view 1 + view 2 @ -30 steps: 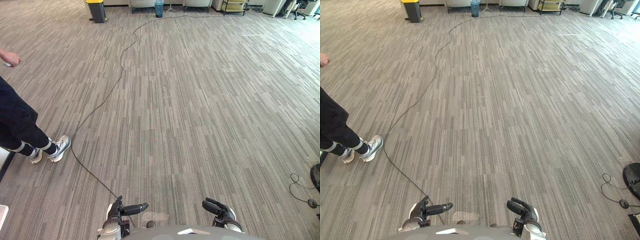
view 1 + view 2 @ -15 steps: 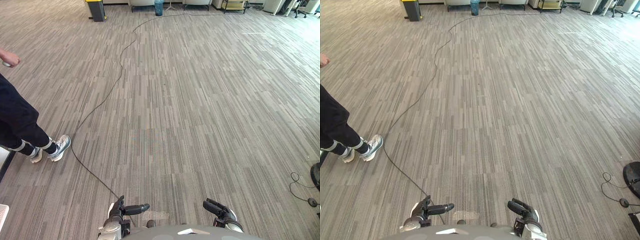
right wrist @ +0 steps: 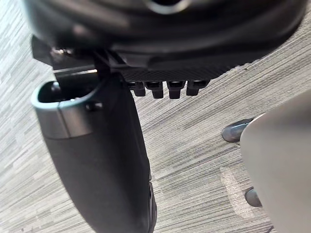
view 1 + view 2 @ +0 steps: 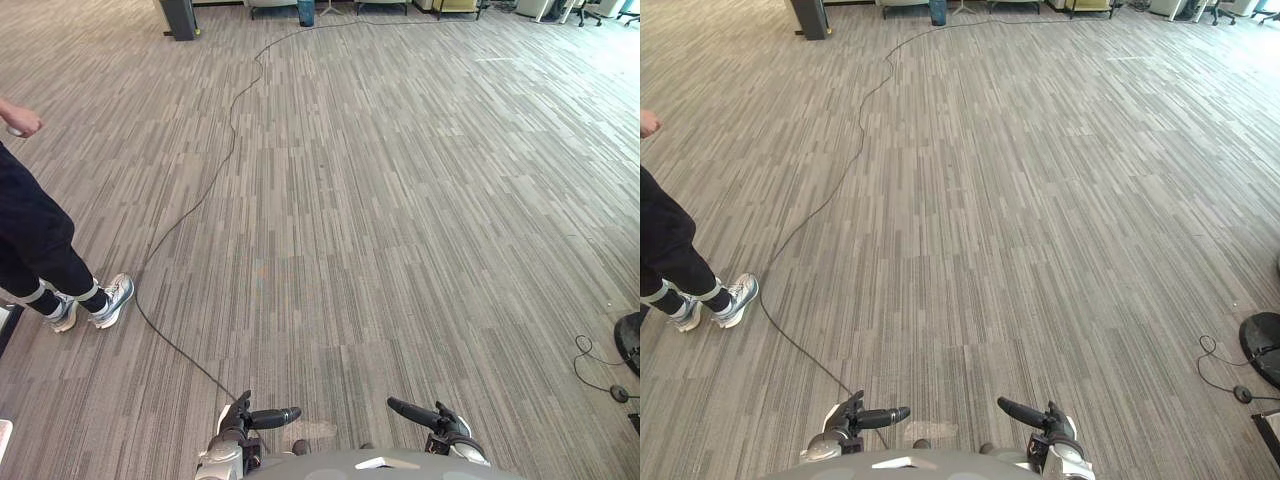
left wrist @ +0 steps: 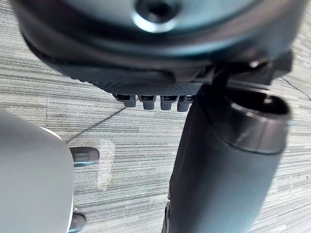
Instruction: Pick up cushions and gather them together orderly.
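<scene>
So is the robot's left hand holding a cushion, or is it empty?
Empty. The left robot hand has relaxed fingers with nothing between them, and just grey striped carpet lies beneath it.

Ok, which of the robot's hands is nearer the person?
The left hand: the person's shoes stand on the carpet out to its left; the right hand is farther off.
</scene>
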